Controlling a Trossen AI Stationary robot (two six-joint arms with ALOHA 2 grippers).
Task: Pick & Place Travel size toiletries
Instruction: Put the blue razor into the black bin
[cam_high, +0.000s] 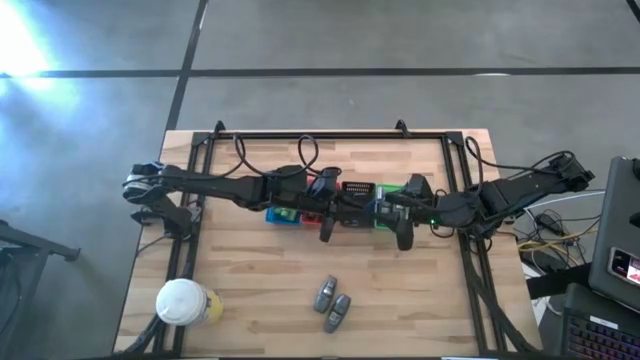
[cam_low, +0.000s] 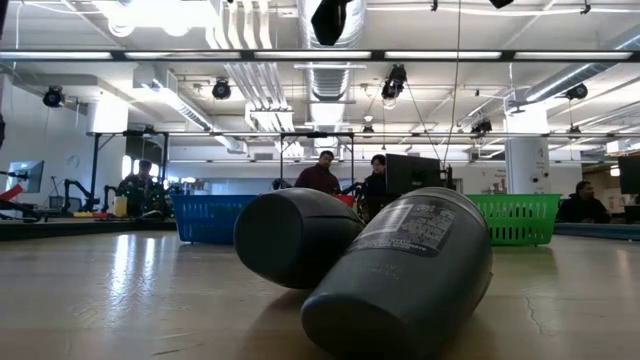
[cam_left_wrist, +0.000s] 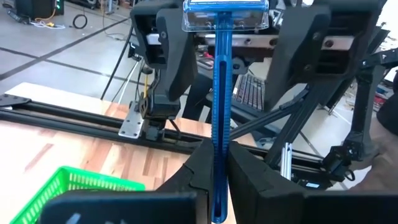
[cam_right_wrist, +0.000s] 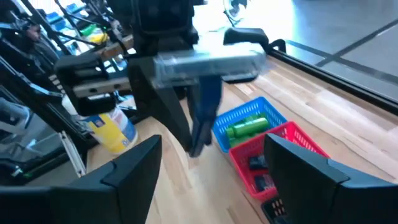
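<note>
My left gripper (cam_left_wrist: 219, 155) (cam_high: 326, 230) is shut on a blue razor (cam_left_wrist: 219, 93) with a clear cap over its head (cam_right_wrist: 208, 65). It hovers by the row of baskets at mid-table. My right gripper (cam_right_wrist: 211, 155) (cam_high: 403, 235) faces it, open. Its two fingers (cam_left_wrist: 169, 50) stand on either side of the razor's head without touching it. Two grey oval pieces (cam_high: 331, 302) (cam_low: 400, 280) lie on their sides on the near part of the table. Green tubes (cam_right_wrist: 245, 127) lie in the blue basket and dark sachets (cam_right_wrist: 261, 171) in the red one. My left gripper pinches the razor's blue handle (cam_left_wrist: 217, 146) between its two fingers, at the end away from the head. The handle runs on past the fingertips to the capped head (cam_left_wrist: 225, 15). The razor is lifted clear of the table.
Blue (cam_right_wrist: 264, 115), red (cam_right_wrist: 298, 140) and green (cam_left_wrist: 68, 183) baskets stand in a row at mid-table. A white-lidded yellow cup (cam_high: 183, 302) stands at the near left corner. A black frame (cam_high: 330, 135) rims the far and side edges. People sit beyond the table (cam_low: 320, 175).
</note>
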